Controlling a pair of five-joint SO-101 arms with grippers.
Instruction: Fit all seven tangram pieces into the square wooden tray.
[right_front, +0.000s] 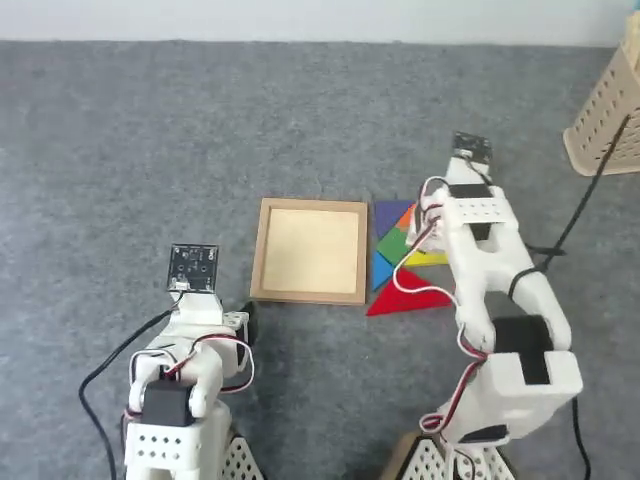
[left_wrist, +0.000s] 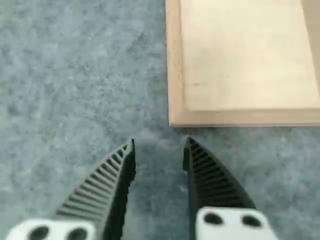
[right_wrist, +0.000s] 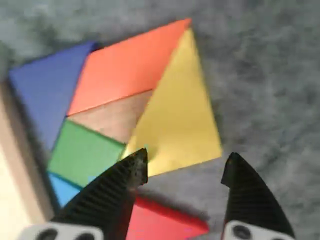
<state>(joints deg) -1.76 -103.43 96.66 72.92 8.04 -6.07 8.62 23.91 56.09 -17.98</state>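
Note:
The square wooden tray (right_front: 311, 251) lies on the grey carpet with nothing in it; its near corner shows in the left wrist view (left_wrist: 175, 75). To its right the tangram pieces lie packed together: a purple-blue triangle (right_wrist: 45, 85), an orange parallelogram (right_wrist: 127, 65), a large yellow triangle (right_wrist: 177, 120), a tan triangle (right_wrist: 112, 120), a green square (right_wrist: 82, 152), a light blue piece (right_wrist: 62, 189) and a red triangle (right_front: 410, 298). My right gripper (right_wrist: 187, 165) hangs open over the yellow triangle's corner, beside the red piece (right_wrist: 160, 222). My left gripper (left_wrist: 159, 150) stands open over bare carpet just short of the tray's edge.
A beige slotted basket (right_front: 610, 110) stands at the far right with a black cable running past it. The carpet stretches wide beyond and left of the tray.

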